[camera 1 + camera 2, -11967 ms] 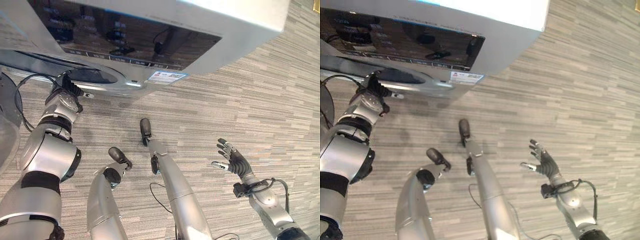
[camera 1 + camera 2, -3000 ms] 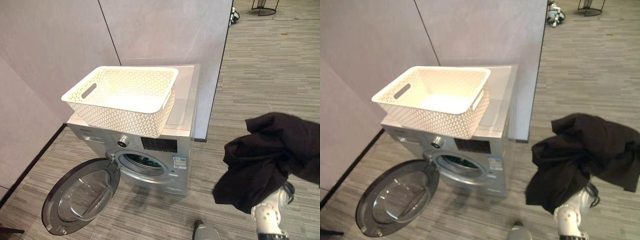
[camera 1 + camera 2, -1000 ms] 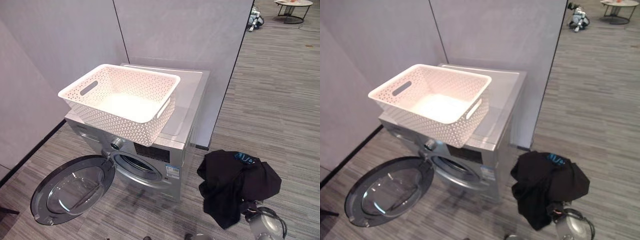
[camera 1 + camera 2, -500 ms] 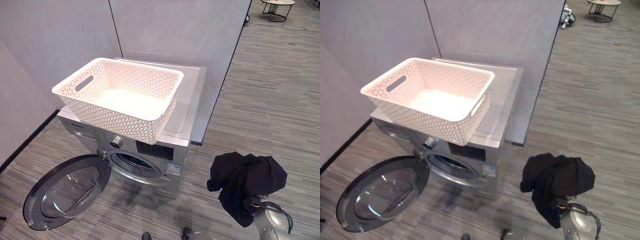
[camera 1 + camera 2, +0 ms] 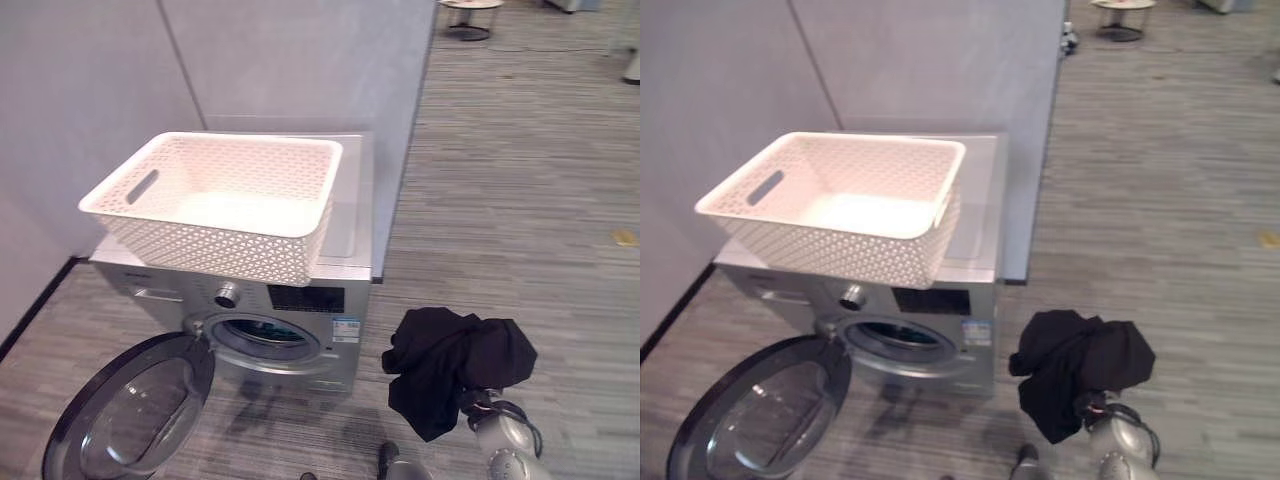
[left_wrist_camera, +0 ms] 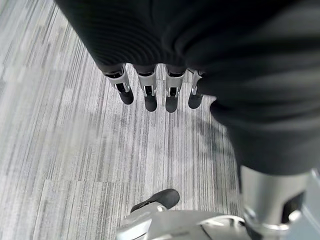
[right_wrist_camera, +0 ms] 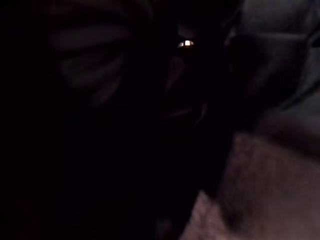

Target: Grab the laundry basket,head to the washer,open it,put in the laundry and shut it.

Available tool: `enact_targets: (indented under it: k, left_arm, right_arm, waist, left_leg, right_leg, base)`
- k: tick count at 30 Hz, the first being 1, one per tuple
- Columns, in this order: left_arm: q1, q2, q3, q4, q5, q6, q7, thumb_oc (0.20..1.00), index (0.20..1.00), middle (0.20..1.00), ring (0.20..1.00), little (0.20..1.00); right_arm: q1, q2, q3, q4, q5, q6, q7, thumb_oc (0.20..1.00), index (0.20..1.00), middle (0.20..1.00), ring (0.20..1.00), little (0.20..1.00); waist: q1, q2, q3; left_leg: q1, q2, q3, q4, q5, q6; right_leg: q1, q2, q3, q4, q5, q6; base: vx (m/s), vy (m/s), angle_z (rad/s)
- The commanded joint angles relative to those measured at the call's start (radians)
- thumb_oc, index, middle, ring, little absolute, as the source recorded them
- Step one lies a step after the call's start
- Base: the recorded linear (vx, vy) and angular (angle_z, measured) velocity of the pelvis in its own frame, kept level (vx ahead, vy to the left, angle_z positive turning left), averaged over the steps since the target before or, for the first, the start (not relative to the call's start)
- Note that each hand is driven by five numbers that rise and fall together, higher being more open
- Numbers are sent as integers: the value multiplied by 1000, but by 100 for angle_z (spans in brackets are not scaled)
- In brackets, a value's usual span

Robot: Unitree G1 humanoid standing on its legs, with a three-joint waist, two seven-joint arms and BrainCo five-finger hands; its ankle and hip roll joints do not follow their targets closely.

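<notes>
Black laundry (image 5: 455, 363) hides the right hand, so can't tell how its fingers sit; it's bunched up and has dropped lower beside the washer (image 5: 300, 310), heading for the open door (image 5: 130, 410). Left hand (image 6: 150, 90) hangs with relaxed fingers over the floor. The basket (image 5: 215, 205) sits empty on top.

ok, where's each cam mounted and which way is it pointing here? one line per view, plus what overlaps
Left eye: on the head, looking down at the washer, its open door, the white basket on top; right forearm under the black garment.
Right eye: beside it, same scene.
Left wrist: on the left arm, looking along the left hand at striped floor.
Right wrist: on the right arm, view dark, covered by cloth.
Shared: both eye views show washer, basket, garment.
</notes>
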Motion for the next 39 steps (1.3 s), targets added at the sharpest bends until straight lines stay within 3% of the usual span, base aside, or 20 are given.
enact_targets:
  k: [1,4,7,10,12,14,15,18,21,22,23,24,25,27,28,31,32,35,37,39]
  left_arm:
    - [-32,35,17,8,44,-12,0,1000,1000,1000,1000,1000]
    - [-39,33,9,10,62,-8,6,1000,1000,1000,1000,1000]
    - [-49,20,-10,-5,60,-14,-4,1000,1000,1000,1000,1000]
    - [-67,8,-29,-43,47,-23,-5,1000,1000,1000,1000,1000]
    - [-73,7,-36,-59,36,-24,-4,1000,1000,1000,1000,1000]
    - [-88,8,-46,-61,42,-23,-2,1000,1000,1000,1000,1000]
    - [-91,11,-50,-59,47,-22,-3,1000,1000,1000,1000,1000]
    - [-95,22,-50,-46,59,-21,6,1000,1000,1000,1000,1000]
    - [-101,46,-36,-25,62,-13,26,1000,1000,1000,1000,1000]
    - [-101,46,-35,-25,62,-13,26,1000,1000,1000,1000,1000]
    - [-104,47,-31,-23,59,-10,26,1000,1000,1000,1000,1000]
    - [-101,48,-29,-21,54,-9,25,1000,1000,1000,1000,1000]
    - [-104,47,-35,-19,48,-11,22,1000,1000,1000,1000,1000]
    - [-103,72,-50,-39,65,-22,9,1000,1000,1000,1000,1000]
    - [-112,96,-47,-50,69,-22,6,1000,1000,1000,1000,1000]
    - [-116,120,-38,-56,74,-21,17,1000,1000,1000,1000,1000]
    - [-102,128,-28,-56,81,-18,18,1000,1000,1000,1000,1000]
    - [-66,131,-1,-42,91,-14,7,1000,1000,1000,1000,1000]
    - [-50,126,5,-28,100,-13,-1,1000,1000,1000,1000,1000]
    - [-40,118,-1,-18,114,-13,-10,1000,1000,1000,1000,1000]
  right_arm:
    - [-36,-8,-35,-59,63,-48,30,200,200,200,200,200]
    - [-10,-13,-33,-67,79,-52,38,200,200,200,200,200]
    - [15,-23,-50,-74,98,-54,40,200,200,200,200,200]
    - [26,-50,-69,-83,96,-54,41,200,200,200,200,200]
    - [30,-64,-76,-78,85,-51,39,200,200,200,200,200]
    - [41,-59,-103,-85,81,-49,25,200,200,200,200,200]
    - [45,-54,-107,-82,83,-49,24,200,200,200,200,200]
    - [52,-53,-100,-90,73,-48,26,200,200,200,200,200]
    - [68,-56,-94,-85,63,-43,19,200,200,200,200,200]
    - [68,-56,-94,-85,63,-43,19,200,200,200,200,200]
    - [66,-64,-95,-84,54,-45,13,200,200,200,200,200]
    - [66,-70,-93,-92,48,-40,13,200,200,200,200,200]
    - [59,-85,-85,-103,36,-34,15,200,200,200,200,200]
    - [68,-73,-110,-124,-9,-24,14,200,200,200,200,200]
    - [41,-72,-108,-112,-26,-24,9,200,200,200,200,200]
    - [17,-64,-91,-118,-34,-25,13,200,200,200,200,200]
    - [9,-68,-68,-132,-50,-17,28,200,200,200,200,200]
    - [-6,-85,-32,-136,-74,-7,51,200,200,200,200,200]
    - [-3,-84,-18,-128,-74,0,62,200,200,200,200,200]
    - [5,-85,10,-116,-76,6,77,200,200,200,200,200]
  waist:
    - [-3,-26,28]
    - [-15,-28,23]
    - [-28,-21,4]
    - [-29,-35,17]
    - [-27,-41,31]
    - [-54,-49,41]
    - [-54,-53,38]
    - [-46,-53,22]
    - [-67,-33,4]
    - [-68,-34,7]
    - [-71,-18,9]
    - [-70,-11,13]
    - [-70,-1,15]
    - [-71,-38,22]
    - [-55,-59,28]
    - [-42,-69,36]
    - [-25,-68,45]
    - [3,-72,40]
    - [3,-68,37]
    - [-3,-54,38]
  left_leg:
    - [-4,-33,-61,-10,35,-35]
    - [-11,-41,-66,-12,54,-45]
    - [-21,-50,-68,5,52,-56]
    - [-106,-24,-59,267,51,-117]
    - [-144,23,-44,361,72,-156]
    - [-127,159,109,337,87,-157]
    - [-126,175,116,310,78,-144]
    - [-140,172,44,231,80,-128]
    - [-155,313,22,102,227,-173]
    - [-149,312,23,95,231,-174]
    - [-140,363,36,73,270,-192]
    - [-115,362,11,56,267,-195]
    - [-121,339,-59,124,214,-192]
    - [-181,279,-18,393,-4,-149]
    - [-211,242,-3,455,-72,-116]
    - [-237,203,7,469,-111,-82]
    - [-239,190,23,467,-126,-69]
    - [-167,108,56,326,-92,-47]
    - [-134,76,43,253,-68,-43]
    - [-93,46,23,165,-23,-44]
  right_leg:
    - [101,74,-5,-135,105,14]
    - [108,151,8,-132,60,-21]
    - [135,176,45,-194,64,-38]
    - [189,162,40,-258,78,-50]
    - [215,152,32,-256,64,-62]
    - [246,125,9,-258,52,-63]
    - [252,117,10,-258,43,-65]
    - [241,110,35,-243,22,-61]
    - [243,99,60,-199,-31,-62]
    - [245,99,60,-197,-33,-63]
    - [250,85,59,-179,-42,-54]
    - [259,77,75,-172,-49,-42]
    - [257,50,106,-155,-44,-26]
    - [291,-92,146,-200,44,39]
    - [262,-149,161,-208,147,59]
    - [209,-201,152,-208,280,73]
    - [187,-230,56,-209,333,84]
    - [190,-162,-59,-195,242,69]
    - [160,-96,-21,-176,197,53]
    - [133,13,35,-148,119,20]
  base:
    - [-23,57,14]
    - [2,6,6]
    - [77,-42,26]
    - [33,-92,29]
    - [23,-51,44]
    - [56,34,7]
    - [63,87,29]
    - [72,86,26]
    - [179,206,-26]
    - [164,277,4]
    - [152,282,-12]
    - [227,540,-23]
    - [238,731,-38]
    - [212,1031,-36]
    - [76,841,-30]
    - [-55,424,-15]
    - [-90,550,-19]
    - [-3,504,-30]
    - [63,200,-15]
    - [56,194,32]
